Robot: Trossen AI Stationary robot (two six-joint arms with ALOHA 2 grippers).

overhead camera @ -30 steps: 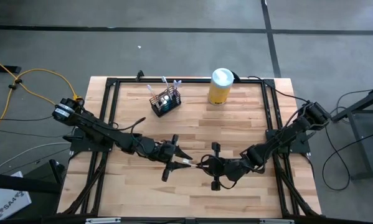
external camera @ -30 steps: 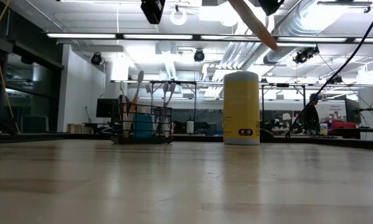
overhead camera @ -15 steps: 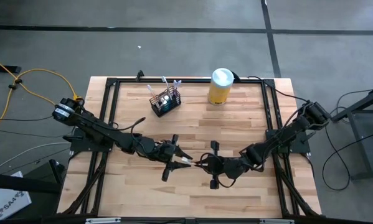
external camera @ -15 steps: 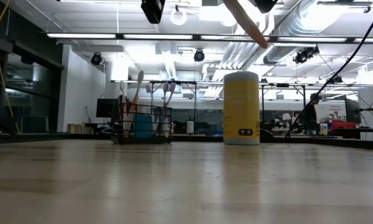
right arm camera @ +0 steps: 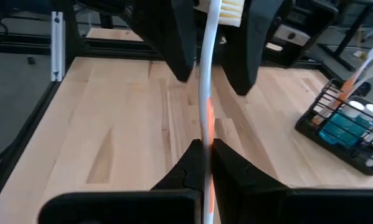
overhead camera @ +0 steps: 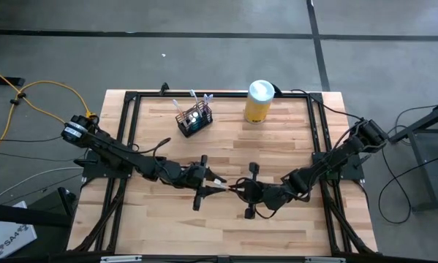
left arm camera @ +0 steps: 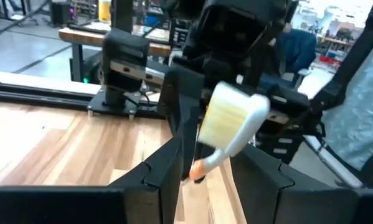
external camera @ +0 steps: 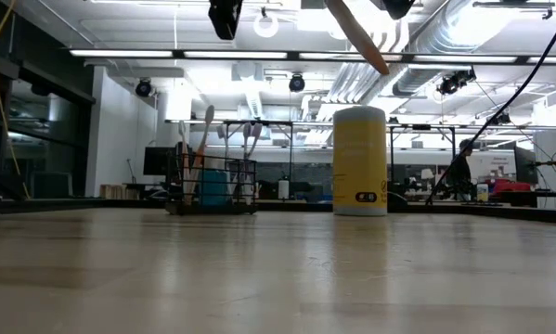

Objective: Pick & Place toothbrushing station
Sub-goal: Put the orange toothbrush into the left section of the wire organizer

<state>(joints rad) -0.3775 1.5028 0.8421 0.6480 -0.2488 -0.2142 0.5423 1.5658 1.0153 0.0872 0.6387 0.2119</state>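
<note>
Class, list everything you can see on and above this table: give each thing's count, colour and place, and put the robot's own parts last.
Table: one, light wood, under both arms.
Wire-mesh holder: one, black, far left of centre, holding toothbrushes and a blue item.
Canister: one, yellow with white lid, far side, right of the holder.
Toothbrush: one, white and orange, held above mid-table between both hands.
Left hand: one, dark, mid-table, fingers parted around the brush head.
Right hand: one, dark, mid-table, shut on the handle.

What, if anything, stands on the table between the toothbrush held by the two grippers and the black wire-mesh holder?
Nothing visible does. The toothbrush is pinched by the right gripper, its head between the left gripper's fingers. Bare table lies up to the holder; the yellow canister stands aside.
</note>
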